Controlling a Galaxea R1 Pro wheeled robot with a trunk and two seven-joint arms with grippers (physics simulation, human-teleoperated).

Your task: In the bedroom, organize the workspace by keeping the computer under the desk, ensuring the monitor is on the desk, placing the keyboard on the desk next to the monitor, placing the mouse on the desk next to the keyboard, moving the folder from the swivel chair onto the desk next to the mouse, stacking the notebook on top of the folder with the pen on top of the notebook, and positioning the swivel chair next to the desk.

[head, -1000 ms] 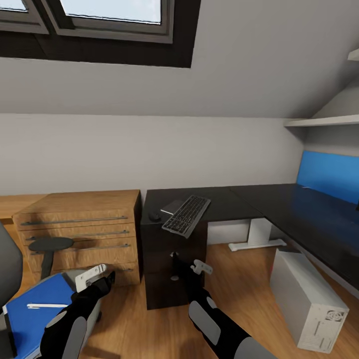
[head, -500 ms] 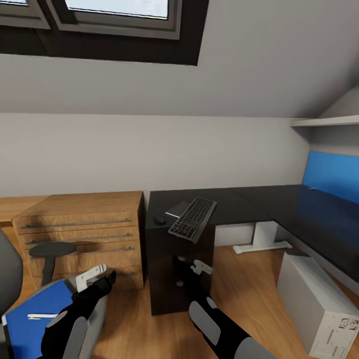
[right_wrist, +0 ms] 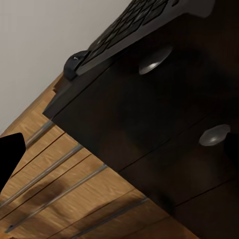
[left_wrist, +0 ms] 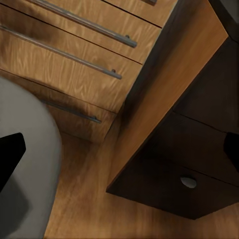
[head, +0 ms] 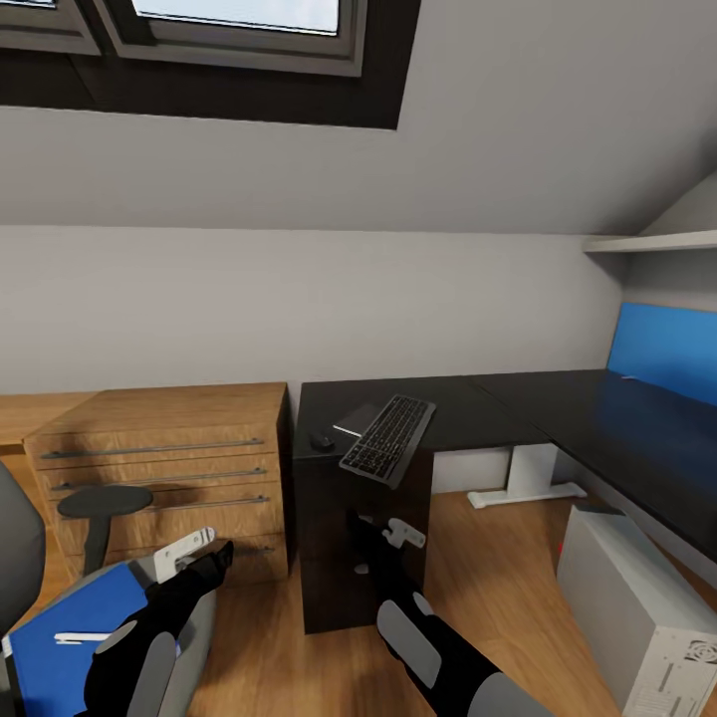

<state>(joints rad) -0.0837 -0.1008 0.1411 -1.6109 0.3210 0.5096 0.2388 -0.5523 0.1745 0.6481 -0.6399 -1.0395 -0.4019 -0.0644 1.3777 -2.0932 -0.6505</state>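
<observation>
Black desk (head: 468, 398), one keyboard (head: 388, 438), one mouse (head: 321, 440), one folder (head: 70, 632), one pen (head: 85, 636)

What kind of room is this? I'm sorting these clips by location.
Probably a home office corner in an attic room: a black L-shaped desk carrying a keyboard, a computer tower on the wooden floor, and a sloped ceiling with a skylight.

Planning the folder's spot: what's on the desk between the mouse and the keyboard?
In the head view, bare black desk top separates the mouse from the keyboard; the grey notebook lies just behind that gap.
</observation>
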